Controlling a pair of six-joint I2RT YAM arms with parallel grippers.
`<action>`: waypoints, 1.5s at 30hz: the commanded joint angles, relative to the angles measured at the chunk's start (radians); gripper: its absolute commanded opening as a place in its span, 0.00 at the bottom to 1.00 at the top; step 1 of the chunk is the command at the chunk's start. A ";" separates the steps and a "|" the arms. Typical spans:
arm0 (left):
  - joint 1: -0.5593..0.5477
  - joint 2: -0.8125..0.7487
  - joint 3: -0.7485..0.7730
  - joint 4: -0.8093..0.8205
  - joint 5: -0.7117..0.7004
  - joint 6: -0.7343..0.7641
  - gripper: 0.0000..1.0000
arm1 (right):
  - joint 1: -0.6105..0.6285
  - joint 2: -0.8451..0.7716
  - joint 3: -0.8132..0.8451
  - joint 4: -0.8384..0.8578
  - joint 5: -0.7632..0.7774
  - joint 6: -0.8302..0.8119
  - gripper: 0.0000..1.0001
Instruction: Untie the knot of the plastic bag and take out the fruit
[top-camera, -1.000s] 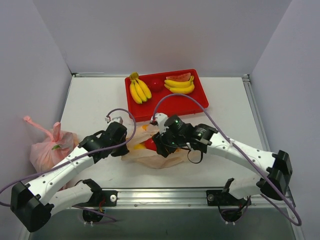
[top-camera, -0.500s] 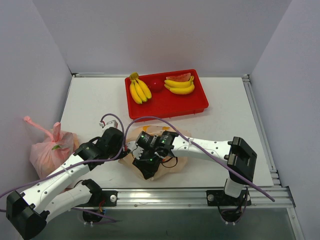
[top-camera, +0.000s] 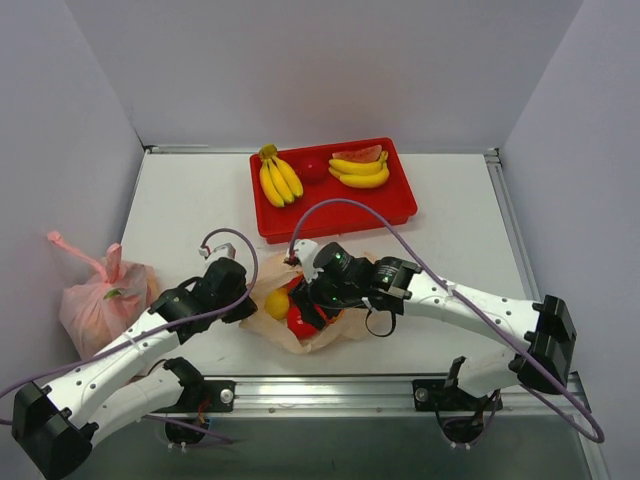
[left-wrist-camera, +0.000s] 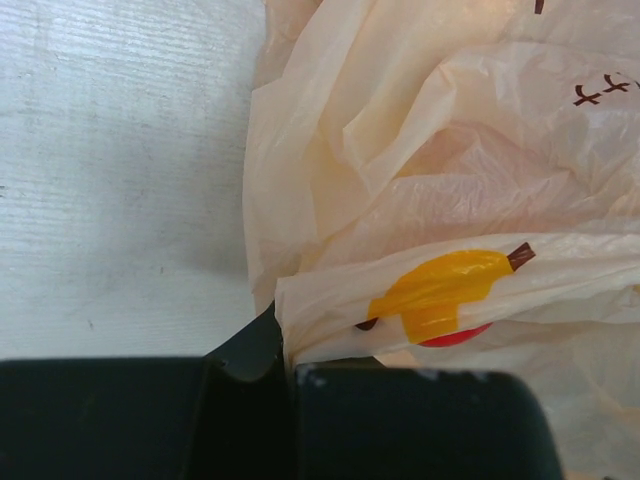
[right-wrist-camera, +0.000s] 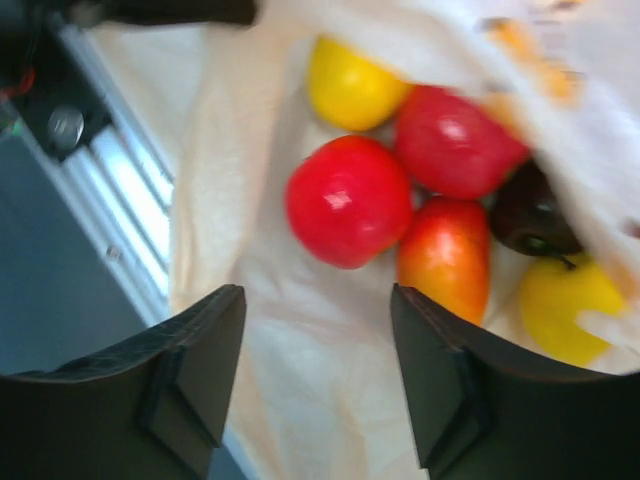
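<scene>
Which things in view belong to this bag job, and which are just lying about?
Job: plastic bag; fruit inside it; left gripper, shut on the bag's film; right gripper, open above the fruit.
Lying about: pink bag; red tray; banana bunches; watermelon slice.

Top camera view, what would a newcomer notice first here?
The plastic bag lies open at the near middle of the table. Its bright red and yellow fruit are exposed under the open right gripper, while the left gripper pinches the bag's edge. Behind it, a red tray holds two banana bunches and a watermelon slice; a pink bag sits by the left wall.
</scene>
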 joint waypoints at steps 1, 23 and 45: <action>-0.004 -0.007 -0.005 0.045 0.021 -0.004 0.00 | -0.052 -0.056 -0.070 0.122 0.116 0.109 0.62; -0.022 0.005 0.011 0.071 0.026 -0.024 0.00 | -0.062 0.336 0.053 0.096 -0.031 0.256 0.96; -0.024 0.025 0.083 0.031 -0.043 0.034 0.00 | -0.054 0.139 0.122 0.018 0.009 0.144 0.16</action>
